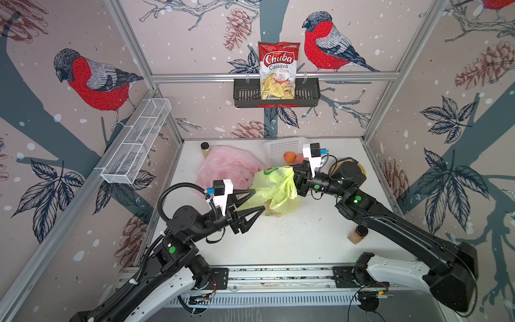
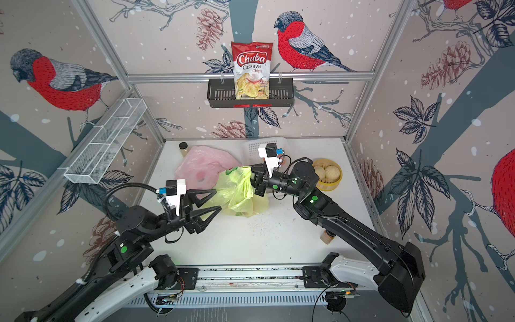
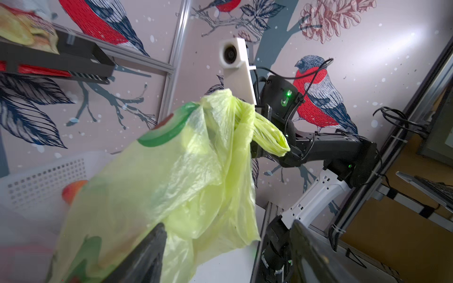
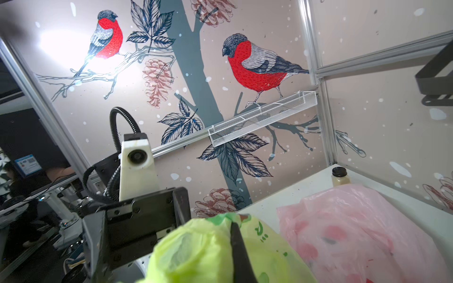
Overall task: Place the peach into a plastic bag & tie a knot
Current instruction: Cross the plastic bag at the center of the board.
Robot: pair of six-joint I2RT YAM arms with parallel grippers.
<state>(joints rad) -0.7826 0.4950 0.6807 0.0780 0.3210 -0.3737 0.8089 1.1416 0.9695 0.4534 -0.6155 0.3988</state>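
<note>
Knot work under way: the right gripper (image 1: 294,178) is clenched on the twisted neck of the yellow-green bag (image 1: 274,189), holding the bunched plastic up off the table (image 1: 278,245). The sack's body hangs below and ahead of its fingers. The left gripper (image 1: 259,199) faces it from the opposite side with its jaws wide apart and nothing held. In the left wrist view, loose film hangs behind one of its fingers (image 3: 147,252).

The peach (image 1: 273,212) appears to be bagged already. A warm orange blur shows through the film at the sack's base, just beyond the left gripper's fingertips and below the right gripper. More fruit (image 1: 289,157) sits in the white basket (image 1: 281,147) behind the right gripper. A pink bag (image 1: 228,167) lies crumpled beyond the left gripper.

The step in hand looks like a fresh grasp for the knot. To do it well, the left gripper should close on a free tail of plastic close beside the right gripper's pinch, not on the slack body wall. It needs a full bunch between the pads, since thin film slips. The right gripper should hold firm, and the sack should ride low so the fruit's weight does not drag the neck loose.
</note>
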